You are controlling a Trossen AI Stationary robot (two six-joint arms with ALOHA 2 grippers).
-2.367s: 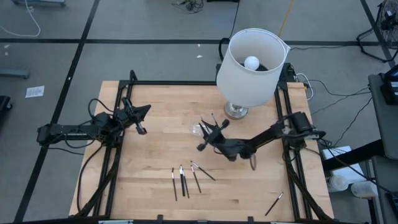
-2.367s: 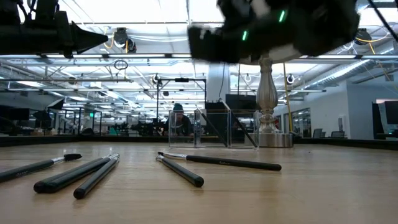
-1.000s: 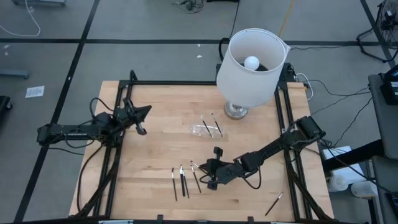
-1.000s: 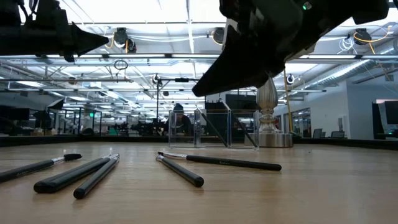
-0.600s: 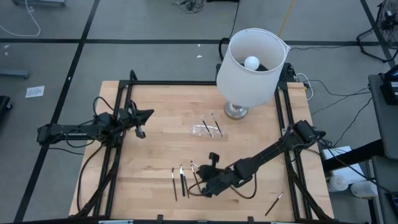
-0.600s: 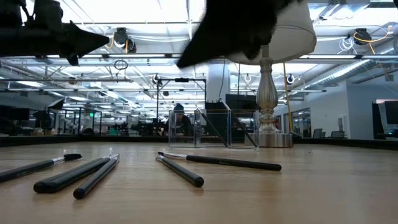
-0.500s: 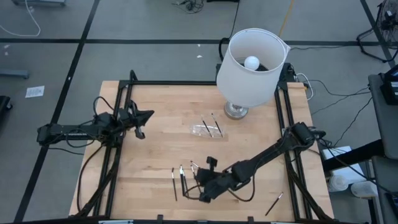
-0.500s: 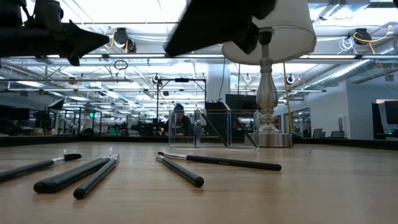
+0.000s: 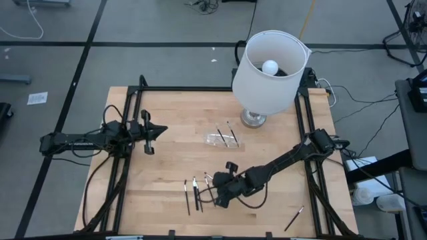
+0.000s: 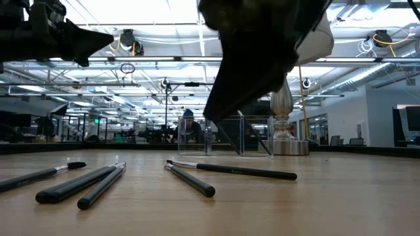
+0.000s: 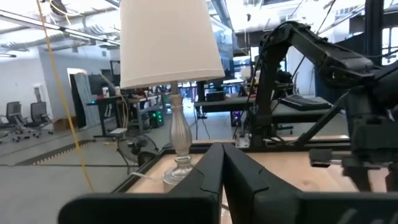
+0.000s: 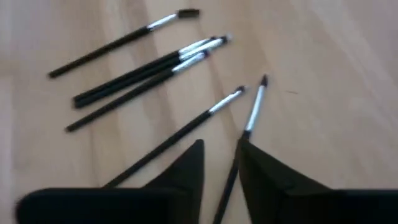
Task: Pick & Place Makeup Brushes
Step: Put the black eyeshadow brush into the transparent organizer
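The right gripper (image 9: 215, 193) hangs low over the front middle of the pale wooden desk (image 9: 173, 160), directly above a loose cluster of six thin black-handled makeup brushes with silver ferrules (image 12: 143, 71). In its wrist view the two dark fingers (image 12: 186, 168) stand slightly apart with nothing between them, and the handle of one brush (image 12: 233, 152) runs up through the gap while another lies just beside it. Four more lie near, roughly parallel.

A seventh brush (image 9: 293, 218) lies alone near the desk's front right corner, well apart from the cluster. Two further brushes lean in a clear plastic holder (image 9: 223, 138) near the desk's centre, just in front of the white-shaded lamp with a silver base (image 9: 267, 67) at the back edge.

The left gripper (image 9: 151, 131) waits above the left side of the desk, fingers (image 11: 211, 171) pressed together and empty. Bare wood lies between the two arms and along the front left.
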